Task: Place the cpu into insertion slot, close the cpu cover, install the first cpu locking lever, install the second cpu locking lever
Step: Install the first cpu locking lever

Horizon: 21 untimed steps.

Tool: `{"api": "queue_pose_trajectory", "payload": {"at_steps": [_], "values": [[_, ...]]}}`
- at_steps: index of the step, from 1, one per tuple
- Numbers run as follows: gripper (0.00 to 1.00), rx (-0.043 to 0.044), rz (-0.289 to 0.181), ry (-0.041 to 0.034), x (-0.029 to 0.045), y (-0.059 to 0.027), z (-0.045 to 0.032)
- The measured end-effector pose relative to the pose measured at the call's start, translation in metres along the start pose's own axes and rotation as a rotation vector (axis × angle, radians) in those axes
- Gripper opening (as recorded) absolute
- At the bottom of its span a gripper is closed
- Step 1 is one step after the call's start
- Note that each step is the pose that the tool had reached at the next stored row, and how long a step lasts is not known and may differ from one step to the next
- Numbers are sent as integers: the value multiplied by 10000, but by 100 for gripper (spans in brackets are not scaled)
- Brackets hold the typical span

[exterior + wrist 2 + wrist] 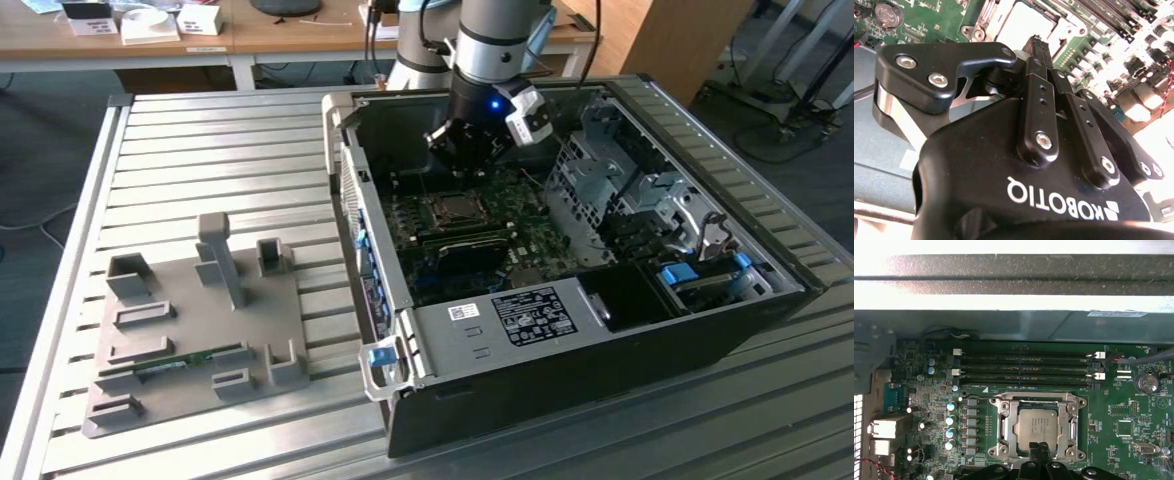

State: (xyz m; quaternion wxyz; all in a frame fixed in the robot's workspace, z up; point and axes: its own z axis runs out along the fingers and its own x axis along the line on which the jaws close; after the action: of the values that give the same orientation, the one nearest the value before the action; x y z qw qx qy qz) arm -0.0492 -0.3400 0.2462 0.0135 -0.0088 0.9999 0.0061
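cpu (1038,429): small flat square, pale silvery, lying level and squared up inside insertion slot (995,403) (silvery rim, screw at each corner). cpu cover (1072,432): thin metal frame, seemingly down flat, chip visible through square opening. Slot near long black memory slots (1024,367), on green board (1124,405).

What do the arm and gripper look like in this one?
The arm is a silver-grey tube with dark joint sections, a blue light and a pale box at its wrist. The gripper is matte black with linked fingers, silver screws and white lettering.
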Motion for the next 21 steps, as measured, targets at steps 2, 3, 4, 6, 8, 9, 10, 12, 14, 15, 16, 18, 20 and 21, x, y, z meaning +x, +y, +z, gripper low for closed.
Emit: {"api": "queue_pose_trajectory", "payload": {"at_steps": [2,3,4,6,8,9,10,12,14,15,16,18,20,21], "values": [[11,-2,0,-1,-1,1,-11],[11,-2,0,-1,-1,1,-17],[11,-2,0,-1,-1,1,-24],[11,-2,0,-1,-2,1,-41],[11,-2,0,-1,-2,1,-56],[11,-3,0,-2,-2,2,-59],[11,-4,0,-2,-2,2,-59],[11,-3,0,-2,-2,1,-62],[11,-2,-1,-1,-2,1,-64],[11,-2,-1,-1,-1,2,-64],[11,-2,0,-1,2,2,-64],[11,-1,1,-1,9,2,-64],[11,-2,1,-1,19,2,-64],[11,-2,0,-1,25,2,-64]]}}
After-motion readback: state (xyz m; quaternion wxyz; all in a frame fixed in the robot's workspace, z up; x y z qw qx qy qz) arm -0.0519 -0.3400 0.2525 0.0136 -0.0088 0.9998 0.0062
